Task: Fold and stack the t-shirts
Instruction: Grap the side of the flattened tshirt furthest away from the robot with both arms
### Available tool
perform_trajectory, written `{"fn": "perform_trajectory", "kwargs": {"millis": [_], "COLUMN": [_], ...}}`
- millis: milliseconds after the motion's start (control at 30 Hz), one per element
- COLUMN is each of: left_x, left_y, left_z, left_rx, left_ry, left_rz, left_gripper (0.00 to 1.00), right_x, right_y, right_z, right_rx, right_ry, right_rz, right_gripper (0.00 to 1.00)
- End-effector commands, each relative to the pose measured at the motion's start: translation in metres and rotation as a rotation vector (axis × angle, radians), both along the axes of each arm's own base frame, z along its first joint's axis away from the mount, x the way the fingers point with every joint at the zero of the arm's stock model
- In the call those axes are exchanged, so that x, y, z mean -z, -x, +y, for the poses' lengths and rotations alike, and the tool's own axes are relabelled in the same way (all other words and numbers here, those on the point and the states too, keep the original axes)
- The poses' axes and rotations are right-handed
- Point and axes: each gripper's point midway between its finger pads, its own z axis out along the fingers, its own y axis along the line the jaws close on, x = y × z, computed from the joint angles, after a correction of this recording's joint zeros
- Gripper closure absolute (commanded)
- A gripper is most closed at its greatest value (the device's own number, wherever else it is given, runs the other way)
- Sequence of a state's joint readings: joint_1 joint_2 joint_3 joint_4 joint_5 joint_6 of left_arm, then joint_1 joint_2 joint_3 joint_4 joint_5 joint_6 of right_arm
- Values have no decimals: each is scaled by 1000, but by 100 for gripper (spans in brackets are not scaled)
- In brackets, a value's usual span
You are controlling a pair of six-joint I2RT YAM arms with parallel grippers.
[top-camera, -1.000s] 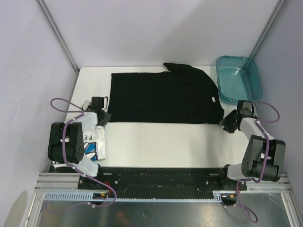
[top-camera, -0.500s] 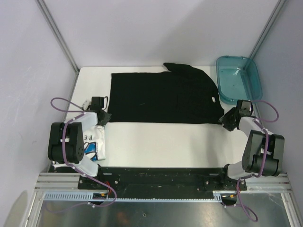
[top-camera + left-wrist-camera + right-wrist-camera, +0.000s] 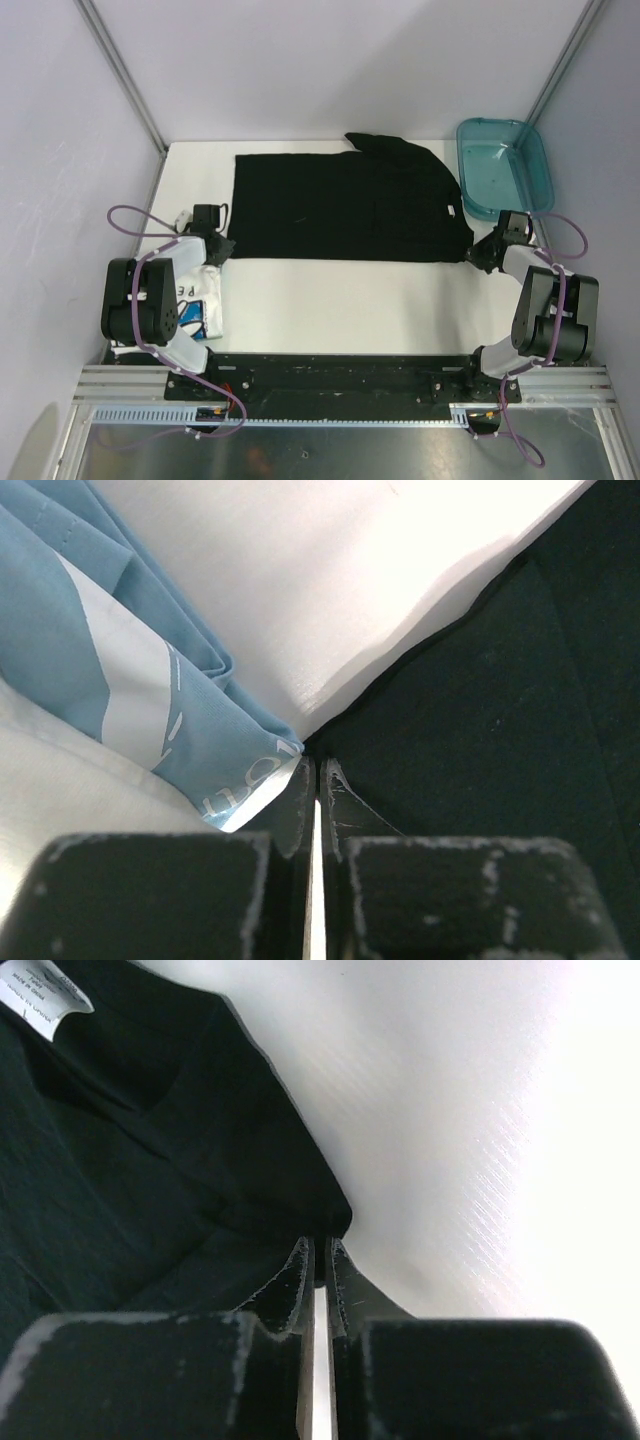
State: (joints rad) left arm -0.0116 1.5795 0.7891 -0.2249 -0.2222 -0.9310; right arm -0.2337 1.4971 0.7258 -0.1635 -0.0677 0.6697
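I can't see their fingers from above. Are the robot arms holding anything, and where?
Both pinch the black cloth t-shirt: left fingers at its near-left corner, right fingers at its near-right corner.

Robot test cell of a laboratory or research workshop, not a home or shop. Enclosure: plain lavender wall panels (image 3: 300,70) joined by bare metal posts (image 3: 120,75), closing in a white surface (image 3: 340,290). Fittings: a left arm (image 3: 150,295) and a right arm (image 3: 555,320), both machine-built in black and white, bolted to a black base plate (image 3: 340,365) on slotted aluminium framing (image 3: 120,385), with loose purple cables (image 3: 125,215); one teal plastic bin (image 3: 505,170) at the far right corner.
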Motion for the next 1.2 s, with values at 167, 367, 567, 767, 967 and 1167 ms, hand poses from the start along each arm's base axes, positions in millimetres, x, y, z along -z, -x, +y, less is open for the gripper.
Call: {"fn": "perform_trajectory", "kwargs": {"millis": [167, 367, 567, 767, 967, 1167], "left_x": [-15, -16, -7, -10, -13, -17], "left_y": [-4, 18, 66, 111, 148, 168], "left_z": [2, -12, -13, -2, 7, 16], "left_rx": [34, 62, 12, -58, -132, -187], "left_ry": [-39, -62, -59, -64, -68, -77], "left_rz": [-29, -2, 57, 59, 71, 82], "left_gripper": [100, 100, 100, 100, 100, 100], "right_x": [-24, -24, -22, -22, -26, -26], "right_y": [9, 43, 82, 117, 144, 165], "right_z": [-44, -55, -60, -56, -43, -31], "right_rx": [123, 174, 219, 260, 344, 372], "right_ry": [123, 154, 150, 153, 91, 40], "right_rz": [51, 156, 252, 336, 398, 472], "right_gripper": [100, 100, 100, 100, 100, 100]}}
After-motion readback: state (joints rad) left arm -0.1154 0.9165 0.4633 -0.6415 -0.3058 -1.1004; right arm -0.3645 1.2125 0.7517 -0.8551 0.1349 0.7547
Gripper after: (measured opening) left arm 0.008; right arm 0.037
